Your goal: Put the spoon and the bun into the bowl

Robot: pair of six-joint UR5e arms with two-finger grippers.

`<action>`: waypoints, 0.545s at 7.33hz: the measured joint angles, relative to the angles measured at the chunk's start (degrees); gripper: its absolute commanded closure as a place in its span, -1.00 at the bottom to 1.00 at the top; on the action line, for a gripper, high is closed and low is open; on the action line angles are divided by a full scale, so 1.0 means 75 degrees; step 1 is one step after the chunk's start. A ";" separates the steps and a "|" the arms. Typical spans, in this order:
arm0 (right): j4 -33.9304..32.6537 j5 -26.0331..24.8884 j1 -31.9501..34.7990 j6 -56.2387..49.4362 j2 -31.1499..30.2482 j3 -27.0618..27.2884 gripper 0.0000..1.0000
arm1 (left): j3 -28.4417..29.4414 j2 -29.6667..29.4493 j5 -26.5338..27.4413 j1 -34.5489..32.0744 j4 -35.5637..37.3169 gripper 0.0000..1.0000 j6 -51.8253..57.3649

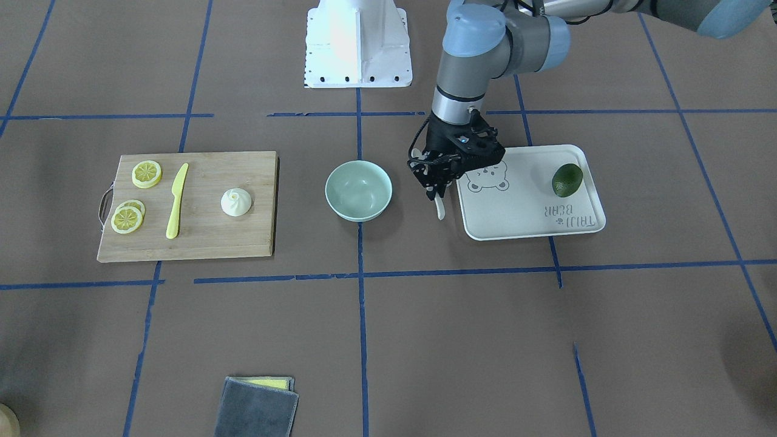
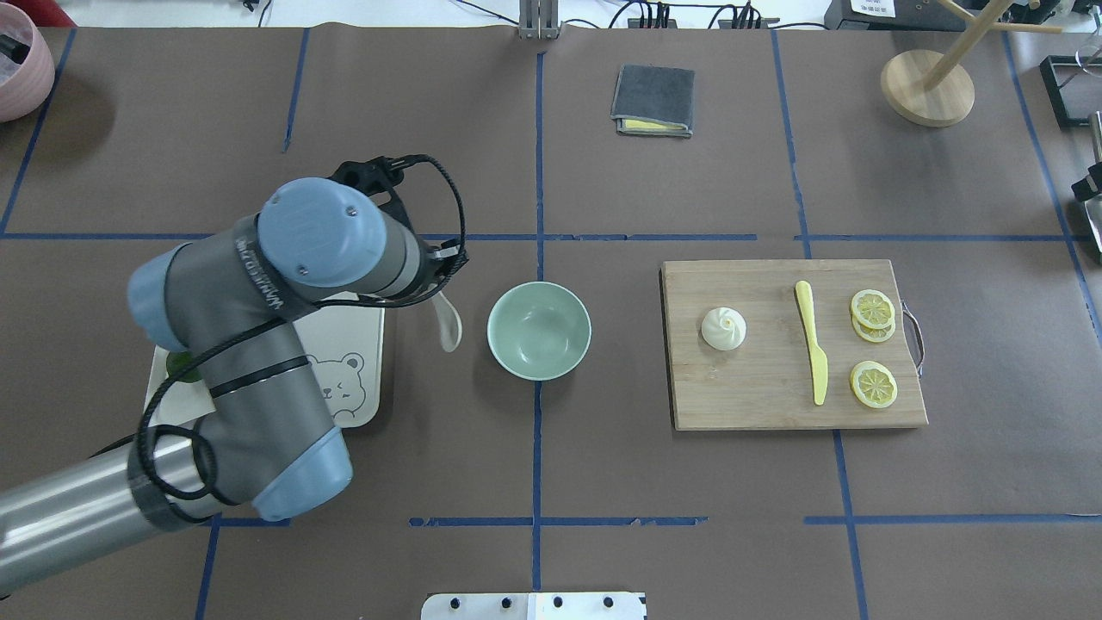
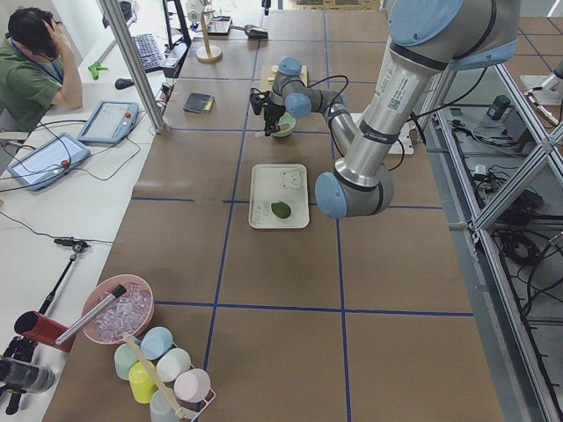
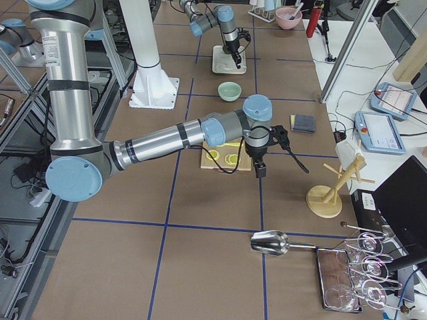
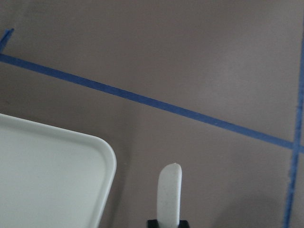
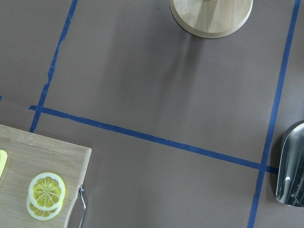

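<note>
My left gripper (image 1: 438,192) is shut on the white spoon (image 1: 441,209), which hangs from the fingers above the table between the bear-printed tray and the bowl. The spoon also shows in the overhead view (image 2: 448,323) and the left wrist view (image 5: 170,194). The pale mint-green bowl (image 1: 358,189) stands empty at the table's middle, close beside the spoon. The white pleated bun (image 1: 235,202) lies on the wooden cutting board (image 1: 243,240). My right gripper (image 4: 260,171) hangs above the table past the board's far end. I cannot tell whether it is open or shut.
The board also holds a yellow plastic knife (image 1: 176,200) and lemon slices (image 1: 147,173). A dark green avocado (image 1: 567,179) lies on the white tray (image 1: 522,212). A folded grey cloth (image 2: 653,101) and a wooden stand (image 2: 927,86) sit at the far side.
</note>
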 measured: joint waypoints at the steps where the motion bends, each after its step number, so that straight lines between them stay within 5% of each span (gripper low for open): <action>1: 0.0000 0.0019 0.0000 0.0004 -0.0002 0.0003 -1.00 | 0.0613 -0.0663 0.0150 0.0148 0.0154 0.99 -0.0696; 3: 0.0000 0.0077 0.0000 0.0005 -0.0010 0.0005 -1.00 | 0.1405 -0.1280 0.0605 0.0577 0.0197 -0.99 -0.1370; 4: 0.0001 0.0084 0.0000 0.0006 -0.0011 0.0005 -1.00 | 0.1441 -0.1306 0.0686 0.0653 0.0194 -1.00 -0.1261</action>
